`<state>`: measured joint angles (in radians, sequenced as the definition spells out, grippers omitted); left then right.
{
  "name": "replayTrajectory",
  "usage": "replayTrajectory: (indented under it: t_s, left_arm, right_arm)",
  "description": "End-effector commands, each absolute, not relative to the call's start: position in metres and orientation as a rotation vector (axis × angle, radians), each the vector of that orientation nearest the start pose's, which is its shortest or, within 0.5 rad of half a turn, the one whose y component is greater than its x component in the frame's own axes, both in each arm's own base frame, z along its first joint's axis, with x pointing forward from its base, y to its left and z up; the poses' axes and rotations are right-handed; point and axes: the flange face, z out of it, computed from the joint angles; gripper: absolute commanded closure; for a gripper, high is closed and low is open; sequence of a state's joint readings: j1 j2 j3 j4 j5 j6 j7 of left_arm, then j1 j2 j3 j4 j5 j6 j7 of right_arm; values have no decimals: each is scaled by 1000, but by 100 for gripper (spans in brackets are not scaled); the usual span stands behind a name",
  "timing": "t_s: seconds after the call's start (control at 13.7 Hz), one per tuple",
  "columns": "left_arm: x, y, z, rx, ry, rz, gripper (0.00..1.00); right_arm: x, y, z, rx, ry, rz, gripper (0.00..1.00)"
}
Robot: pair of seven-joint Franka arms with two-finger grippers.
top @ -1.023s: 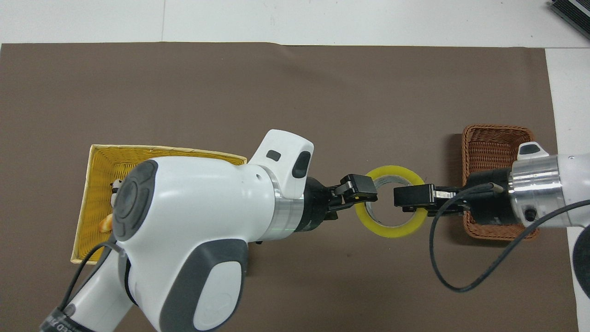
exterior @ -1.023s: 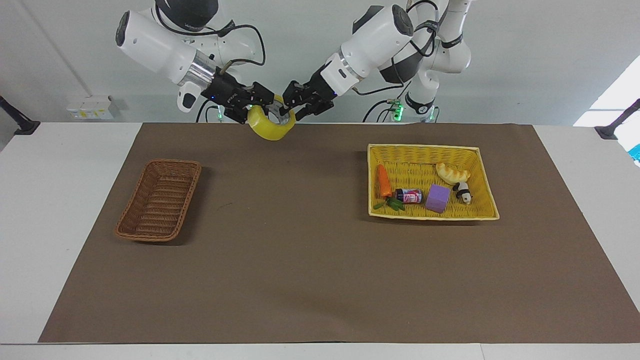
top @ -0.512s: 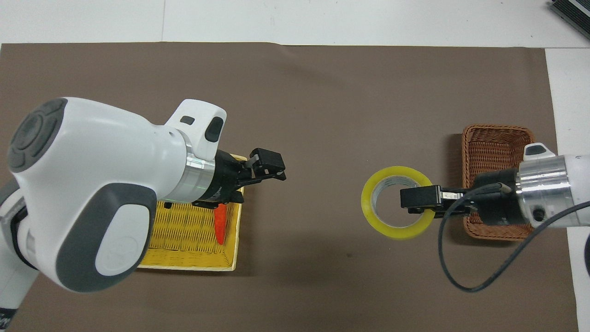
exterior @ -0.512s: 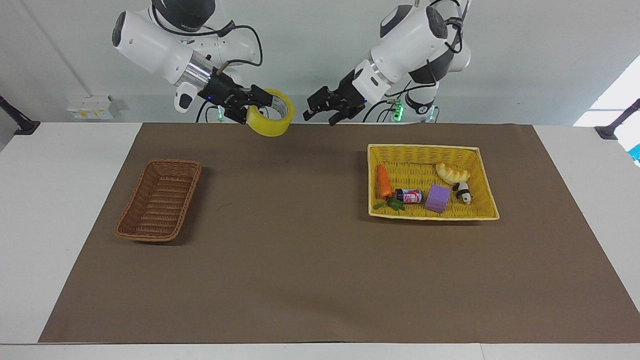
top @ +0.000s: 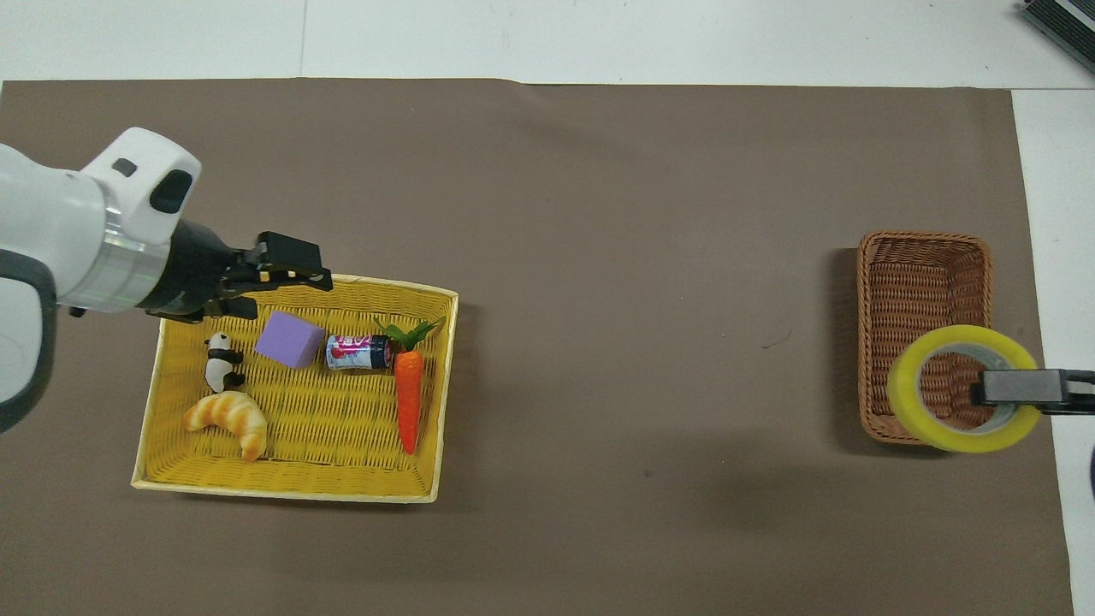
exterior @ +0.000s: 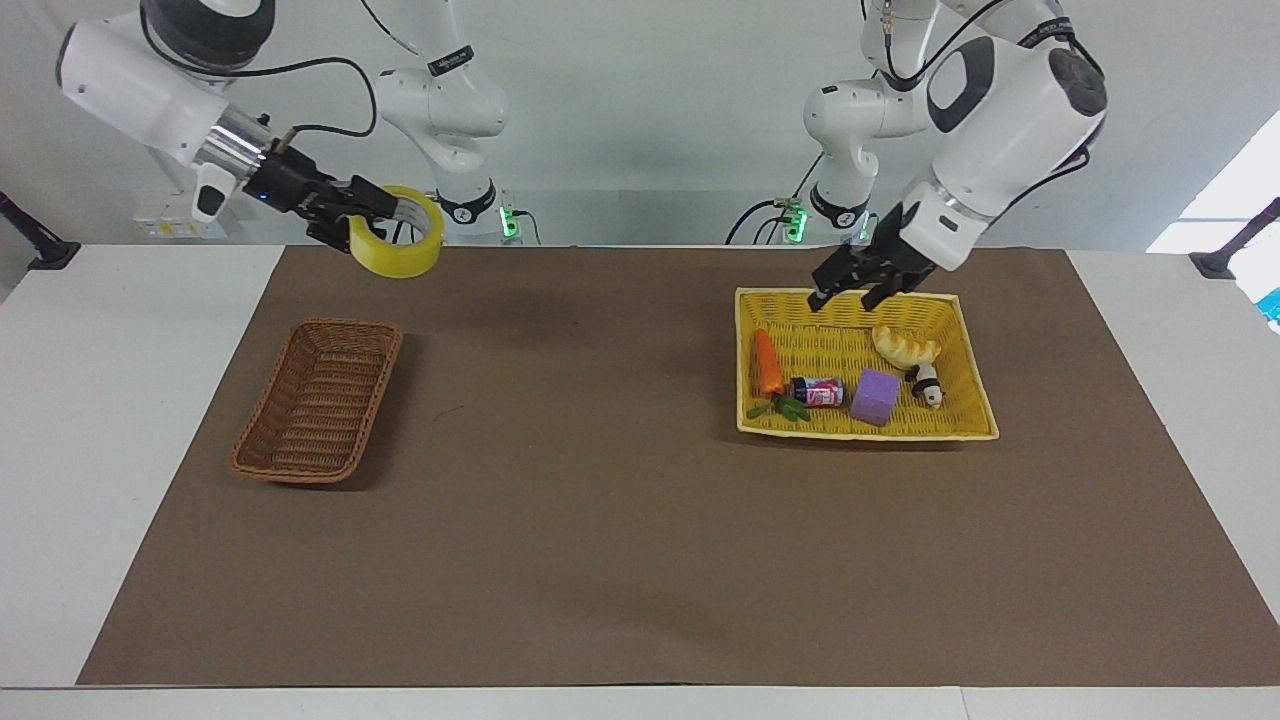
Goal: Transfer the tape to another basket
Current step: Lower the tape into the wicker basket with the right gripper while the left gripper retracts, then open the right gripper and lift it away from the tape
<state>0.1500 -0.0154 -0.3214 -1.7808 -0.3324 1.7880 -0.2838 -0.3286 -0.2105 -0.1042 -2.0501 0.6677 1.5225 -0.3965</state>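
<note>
The tape [exterior: 402,262] [top: 902,402], a yellow roll, hangs in the air. My right gripper [exterior: 362,220] [top: 997,389] is shut on its wall, with one finger inside the ring. In the overhead view the roll covers the end of the brown wicker basket [exterior: 290,478] [top: 924,235] that lies nearer to the robots; the facing view shows it well above the basket, which has nothing in it. My left gripper [exterior: 840,298] [top: 318,267] is open and holds nothing. It hovers over the rim of the yellow basket [exterior: 860,435] [top: 282,492].
Inside the yellow basket lie a carrot [exterior: 767,362], a small can [exterior: 820,390], a purple block [exterior: 875,396], a croissant [exterior: 903,347] and a panda figure [exterior: 928,385]. A brown mat [exterior: 600,500] covers the table between the two baskets.
My left gripper let go of the tape and drew back to the yellow basket. My right gripper carried the roll toward the right arm's end, over the wicker basket.
</note>
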Motion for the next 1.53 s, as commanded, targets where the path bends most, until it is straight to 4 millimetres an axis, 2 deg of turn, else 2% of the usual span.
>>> replayTrajectory:
  t_s: [0.0, 0.07, 0.15, 0.29, 0.37, 0.51, 0.58, 0.8, 0.95, 1.1, 1.17, 1.32, 1.39, 1.46]
  left_arm:
    - [548, -100, 560, -3324, -208, 52, 0]
    - [548, -90, 565, -3267, -191, 37, 0]
    - [549, -78, 573, -3231, -165, 30, 0]
    - [549, -57, 586, -3217, -128, 62, 0]
    - [549, -47, 590, -3212, -147, 67, 0]
    - [548, -43, 590, -3208, -156, 83, 0]
    - [548, -44, 590, -3207, -153, 90, 0]
    - [547, -47, 591, -3208, -143, 96, 0]
    - [547, -41, 596, -3207, -151, 95, 0]
    - [548, -38, 603, -3184, -90, 93, 0]
    - [548, -37, 608, -3160, -64, 83, 0]
    - [547, -21, 615, -3162, -46, 84, 0]
    - [545, -21, 618, -3159, -7, 96, 0]
    - [544, -15, 629, -3162, -13, 86, 0]
  right_arm:
    - [463, -207, 477, -2320, 60, 14, 100]
    - [472, -227, 464, -2309, 38, 3, 100]
    - [479, -236, 455, -2310, 44, 5, 100]
    - [496, -240, 436, -2278, 84, -31, 100]
    - [504, -244, 412, -2235, 127, -36, 100]
    - [508, -257, 378, -2228, 165, -18, 100]
    - [520, -263, 385, -2279, 177, -80, 100]
    - [539, -255, 373, -2384, 207, -103, 100]
    - [543, -247, 364, -2397, 205, -67, 100]
    - [546, -248, 335, -2409, 205, -31, 100]
    - [546, -248, 332, -2435, 189, -13, 100]
    - [543, -248, 323, -2479, 161, 6, 100]
    - [542, -245, 317, -2502, 115, -7, 100]
    - [544, -243, 316, -2513, 89, -22, 96]
